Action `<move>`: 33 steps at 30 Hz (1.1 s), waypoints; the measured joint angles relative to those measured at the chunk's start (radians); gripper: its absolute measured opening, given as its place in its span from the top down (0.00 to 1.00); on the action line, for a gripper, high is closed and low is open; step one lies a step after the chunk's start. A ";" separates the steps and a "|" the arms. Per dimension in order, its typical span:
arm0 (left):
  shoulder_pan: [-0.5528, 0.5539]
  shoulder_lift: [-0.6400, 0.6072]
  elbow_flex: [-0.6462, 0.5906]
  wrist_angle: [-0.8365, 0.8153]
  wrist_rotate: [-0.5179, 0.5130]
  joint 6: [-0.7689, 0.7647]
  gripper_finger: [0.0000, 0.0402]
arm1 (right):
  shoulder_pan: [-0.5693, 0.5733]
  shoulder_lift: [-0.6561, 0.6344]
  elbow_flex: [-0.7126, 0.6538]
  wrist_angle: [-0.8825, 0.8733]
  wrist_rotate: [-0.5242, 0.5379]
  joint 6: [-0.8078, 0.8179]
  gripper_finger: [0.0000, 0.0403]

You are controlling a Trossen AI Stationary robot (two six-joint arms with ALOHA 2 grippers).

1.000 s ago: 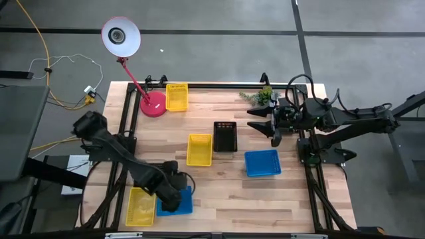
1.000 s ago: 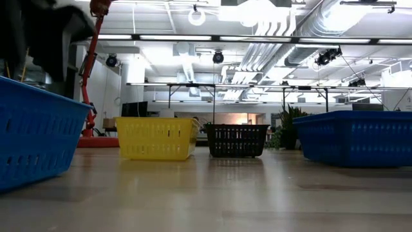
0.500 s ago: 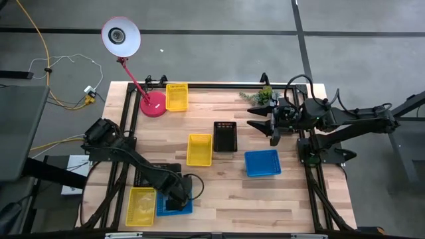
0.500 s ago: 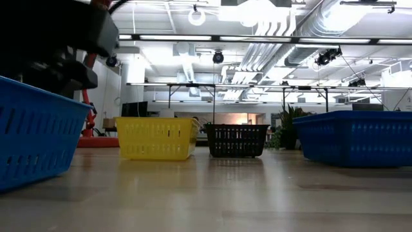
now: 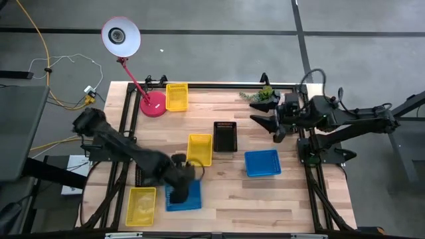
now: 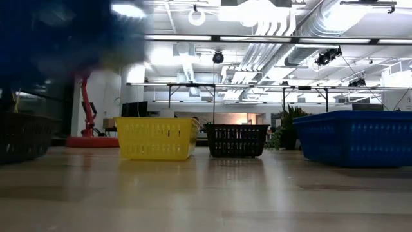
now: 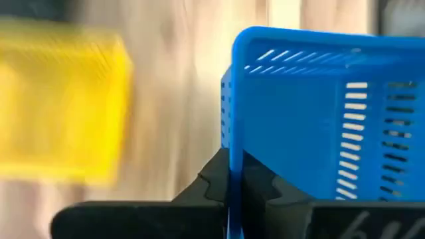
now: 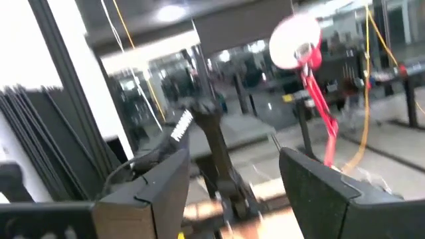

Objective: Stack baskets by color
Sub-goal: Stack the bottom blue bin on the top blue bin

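Observation:
My left gripper (image 5: 178,182) is shut on a blue basket (image 5: 184,198) near the table's front left; the low view shows this basket as a blue blur (image 6: 64,38) above the table. A yellow basket (image 5: 141,206) sits on its base to its left. Resting at mid-table are a second yellow basket (image 5: 199,149), a black basket (image 5: 225,136) and another blue basket (image 5: 262,162). A third yellow basket (image 5: 176,96) stands at the far edge. My right gripper (image 5: 267,127) hangs open above the far right, holding nothing. My left gripper pinches one side wall of the blue basket (image 7: 230,156), with one finger inside the basket and one outside. The fingers slant down onto the wall's rim from the table's left. The basket is lifted clear of the table and hangs below the fingers.
A red lamp's base (image 5: 153,104) stands at the far left, its head over the floor beyond. A small green plant (image 5: 260,96) lies at the far edge. A dark basket (image 6: 22,138) shows at the low view's left. Bare wood lies along the near edge, right of centre.
My left gripper has taken hold of the blue basket, raised it off the table and carried it a little toward the table's right edge, away from the yellow basket beside it. In the low view the basket has left the table, uncovering a dark basket behind it.

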 joint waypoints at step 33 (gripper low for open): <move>0.398 0.598 0.551 0.589 0.021 0.353 1.00 | 0.000 -0.024 0.000 0.215 0.062 -0.034 0.45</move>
